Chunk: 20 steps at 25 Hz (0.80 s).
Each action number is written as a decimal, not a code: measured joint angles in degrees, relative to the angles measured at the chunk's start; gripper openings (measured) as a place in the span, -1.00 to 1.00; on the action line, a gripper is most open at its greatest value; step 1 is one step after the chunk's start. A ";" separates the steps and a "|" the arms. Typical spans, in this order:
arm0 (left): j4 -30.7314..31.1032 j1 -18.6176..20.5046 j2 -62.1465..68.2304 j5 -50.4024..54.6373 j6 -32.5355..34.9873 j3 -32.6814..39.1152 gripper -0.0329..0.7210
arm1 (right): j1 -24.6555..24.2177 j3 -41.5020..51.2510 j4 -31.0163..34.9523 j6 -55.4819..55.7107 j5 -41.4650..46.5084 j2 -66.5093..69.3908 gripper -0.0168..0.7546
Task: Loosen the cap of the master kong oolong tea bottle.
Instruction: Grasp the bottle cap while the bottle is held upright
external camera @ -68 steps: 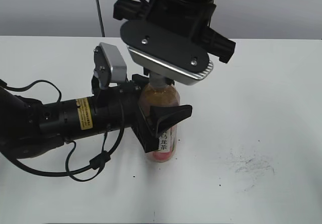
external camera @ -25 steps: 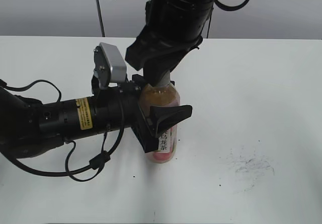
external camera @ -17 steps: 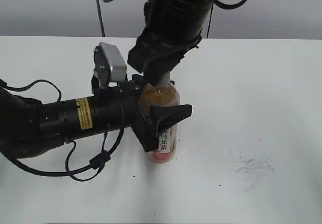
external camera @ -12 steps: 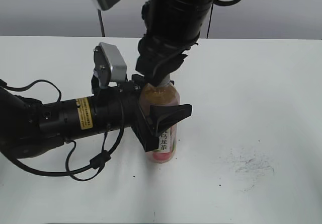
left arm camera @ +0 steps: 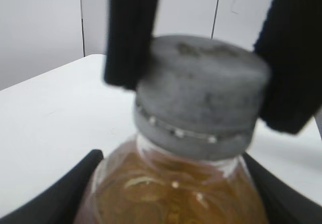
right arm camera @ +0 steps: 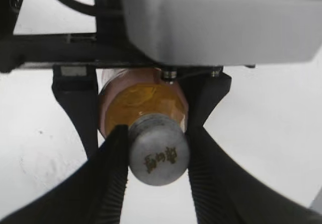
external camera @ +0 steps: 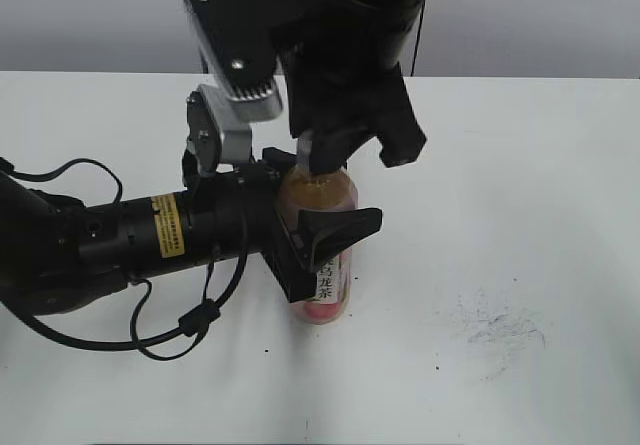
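The master kong oolong tea bottle point(external camera: 325, 265) stands upright on the white table, amber tea inside, pink label low down. My left gripper point(external camera: 315, 235) is shut on its body from the left; its fingers flank the shoulder in the left wrist view point(left arm camera: 176, 194). The grey-white cap point(left arm camera: 201, 93) sits on the neck, and shows with its dark mark in the right wrist view point(right arm camera: 159, 149). My right gripper point(external camera: 320, 150) comes down from above and is shut on the cap, one black finger on each side point(right arm camera: 157, 151).
The white table point(external camera: 500, 165) spreads all round. A patch of dark scuff marks point(external camera: 495, 330) lies at the right front. The left arm's black body and cables point(external camera: 120, 240) lie across the left side.
My right wrist has rotated about the cap while gripping it; its camera plate swung from the back left round towards the front. The bottle and left gripper stayed put.
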 joint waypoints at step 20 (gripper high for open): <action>-0.54 0.00 0.00 0.17 -0.14 0.00 0.28 | 0.08 0.00 -1.50 -31.95 0.00 0.07 0.08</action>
